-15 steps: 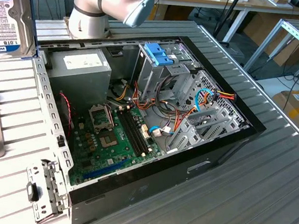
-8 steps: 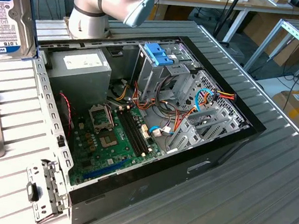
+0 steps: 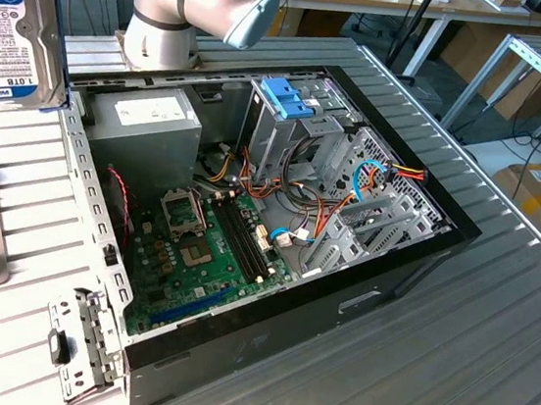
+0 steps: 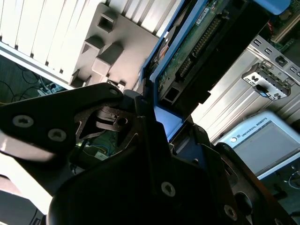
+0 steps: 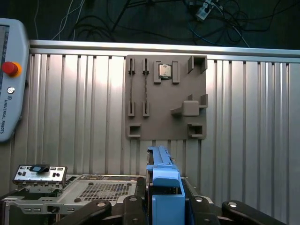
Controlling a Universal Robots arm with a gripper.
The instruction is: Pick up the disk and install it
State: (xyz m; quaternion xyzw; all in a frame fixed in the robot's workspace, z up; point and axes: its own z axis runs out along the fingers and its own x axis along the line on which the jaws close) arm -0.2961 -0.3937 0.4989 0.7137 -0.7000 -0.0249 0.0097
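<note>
A: Gripper (image 4: 166,119) state?
B: Clamped narrow on the disk (image 4: 197,51), gripping the end of its light blue carrier rails. Long axis runs straight out from the gripper. Circuit-board side faces the second wrist view.
A: Position vs the drive cage (image 3: 294,131)?
B: Well apart. In the exterior view the disk is far to the cage's left, outside the PC case (image 3: 234,336), with the power supply (image 3: 147,123) between them. Label face upright, and it looks lifted off the table (image 3: 493,319). 1 blue bracket (image 3: 288,96) sits on top of the cage.
</note>
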